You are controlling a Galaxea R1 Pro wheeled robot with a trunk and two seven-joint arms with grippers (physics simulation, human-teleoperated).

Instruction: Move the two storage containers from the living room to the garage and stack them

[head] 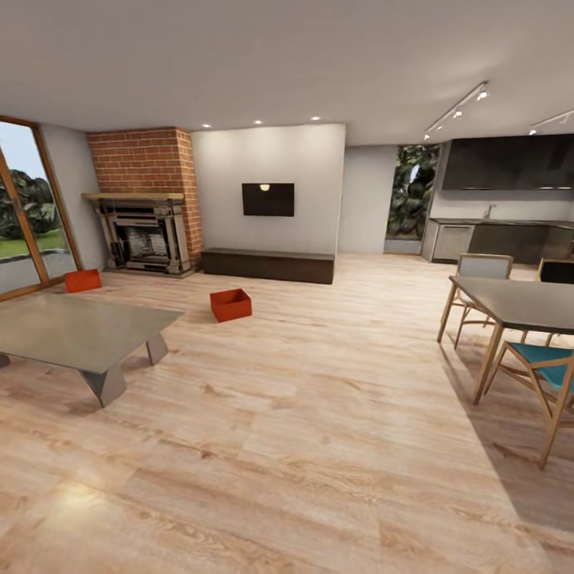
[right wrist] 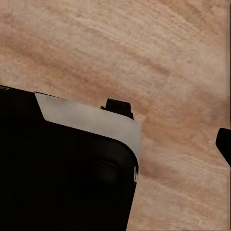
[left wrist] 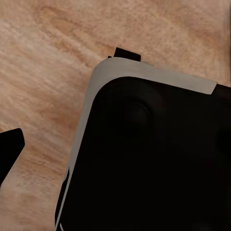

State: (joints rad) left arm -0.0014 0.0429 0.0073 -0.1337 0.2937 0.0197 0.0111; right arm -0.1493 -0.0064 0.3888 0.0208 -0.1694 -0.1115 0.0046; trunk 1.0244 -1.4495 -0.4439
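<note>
Head view, room: a living room with pale wood plank floor (head: pixel 319 446), brick fireplace (head: pixel 147 199), wall TV (head: pixel 268 199) and low dark cabinet (head: pixel 267 265) is seen.
Head view, containers: one red-orange container (head: pixel 230 304) is set on the planks before the cabinet; the other container (head: pixel 83 280) is placed near the fireplace, beyond the grey coffee table (head: pixel 80 331).
Head view, side: a dining table (head: pixel 518 303) with chairs is seen at the right.
Left wrist view: planks and the robot's dark base (left wrist: pixel 154 159) are shown; the left gripper's spread cannot be told.
Right wrist view: planks and the base are shown; the right gripper's spread cannot be told.
</note>
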